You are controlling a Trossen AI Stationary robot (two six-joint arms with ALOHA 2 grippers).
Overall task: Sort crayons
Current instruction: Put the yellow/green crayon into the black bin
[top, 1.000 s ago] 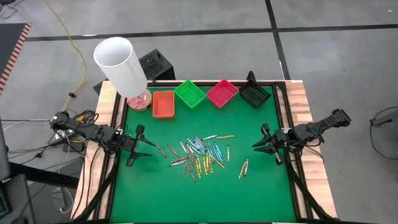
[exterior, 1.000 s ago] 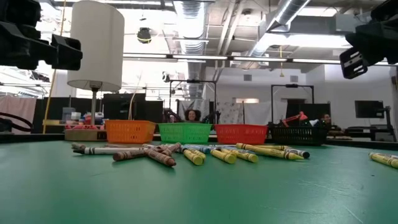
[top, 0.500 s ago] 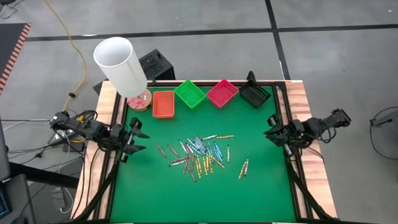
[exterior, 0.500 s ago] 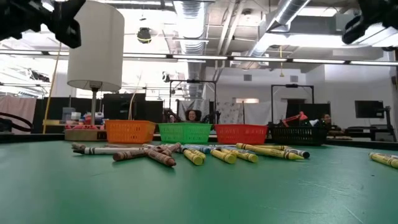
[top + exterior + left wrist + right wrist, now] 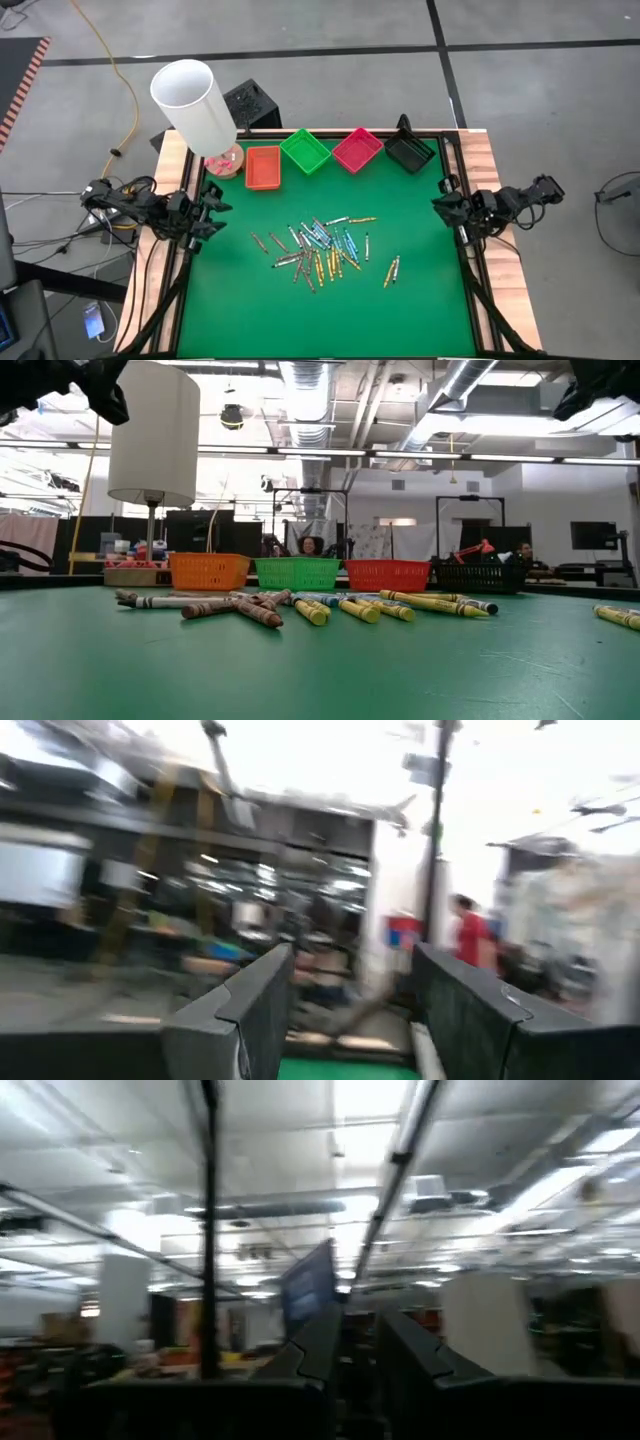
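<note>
Crayons (image 5: 320, 247) lie in a loose heap around the middle of the green surface (image 5: 400, 310), overlapping and pointing every way; two strays, one yellow and one whitish, sit apart, toward the right edge. None is in a tray, so sorting looks not yet begun.

Four small trays stand in a row along the far edge: orange tray (image 5: 262, 167), green tray (image 5: 305, 151), pink tray (image 5: 358, 150), black tray (image 5: 409, 153). Probably one per colour group, set just behind the heap so each drop is a short carry. In the low view they show as baskets behind the crayons, all seemingly empty.

Left hand (image 5: 208, 211) hangs at the left edge of the surface, up in the air, holding nothing. Its wrist view shows the two fingers (image 5: 250, 1010) spread with a wide gap and the room beyond, so it points level, not down at the crayons.

Right hand (image 5: 447, 200) hangs at the right edge, raised, holding nothing; its fingers (image 5: 315, 1350) stand a narrow gap apart. It too looks out at ceiling and room.

Both arms are clear of the heap but still moving, rising and turning upward, which leaves the middle free.

A white lamp (image 5: 195, 105) stands at the far left corner, well away from the crayons
</note>
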